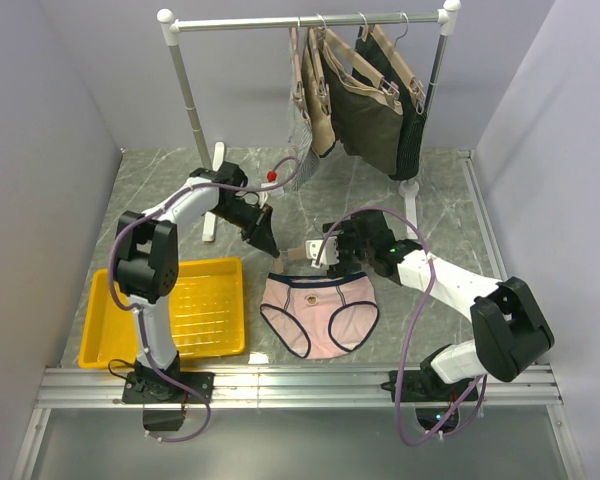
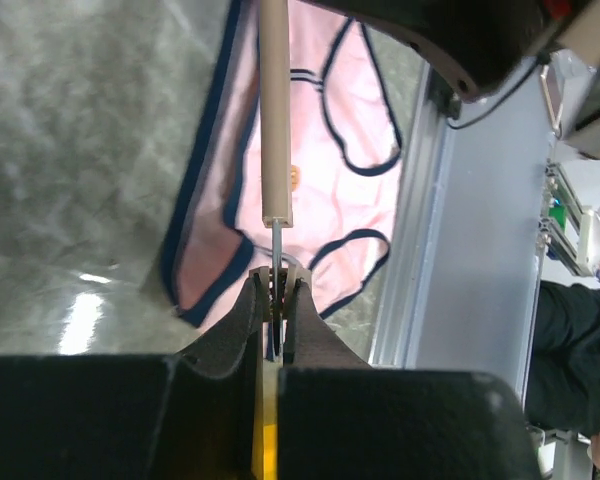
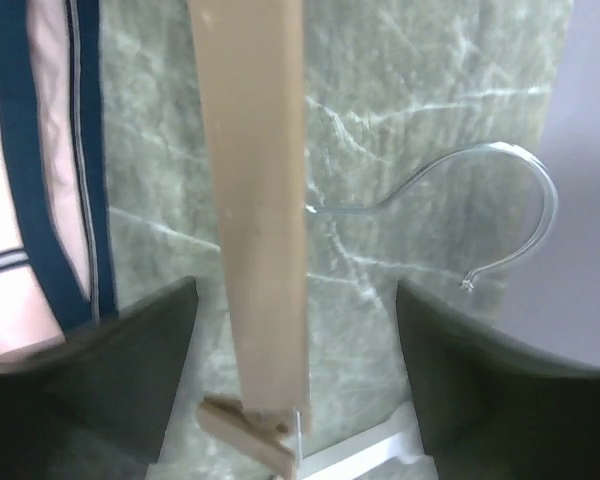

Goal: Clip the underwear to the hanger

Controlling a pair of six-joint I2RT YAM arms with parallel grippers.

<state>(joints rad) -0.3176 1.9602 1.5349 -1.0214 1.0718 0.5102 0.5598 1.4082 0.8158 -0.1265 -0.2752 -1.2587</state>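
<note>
The pale pink underwear [image 1: 315,315] with navy edging lies flat on the table in front of both arms. The tan hanger [image 1: 298,254] is held just above its waistband. My left gripper [image 1: 265,240] is shut on the clip end of the hanger [image 2: 274,110], with the underwear [image 2: 325,150] below it. My right gripper [image 1: 327,252] is open, its fingers [image 3: 130,370] wide on either side of the hanger bar [image 3: 255,200] without touching it. The silver hook [image 3: 500,190] and the other clip [image 3: 245,435] show in the right wrist view, with the underwear's waistband [image 3: 40,180] at the left.
A yellow tray [image 1: 110,310] sits at the near left. A white clothes rack [image 1: 310,20] at the back carries tan hangers with dark olive garments [image 1: 370,115]; its feet [image 1: 212,215] stand near both arms. A metal rail [image 1: 300,385] runs along the near edge.
</note>
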